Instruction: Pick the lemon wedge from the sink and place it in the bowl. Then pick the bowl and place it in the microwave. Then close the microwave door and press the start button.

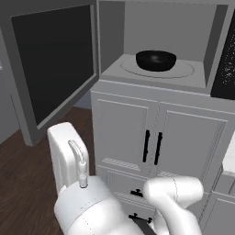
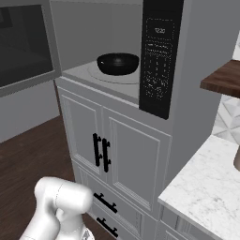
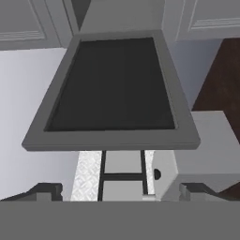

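Hand view had the microwave door (image 3: 112,89) dead ahead, gripper (image 3: 121,191) wide apart, empty. Base cams: bowl (image 1: 156,60) sat on turntable (image 1: 183,71) in the microwave (image 2: 161,56), door swung out.

microwave door (image 3: 112,89) hangs open dead ahead of gripper (image 3: 119,191), fingertips (image 3: 44,191) spread under its lower edge. bowl (image 1: 156,60) on turntable (image 1: 183,71) in microwave (image 2: 164,56), right of door, above cabinet doors (image 1: 151,137).
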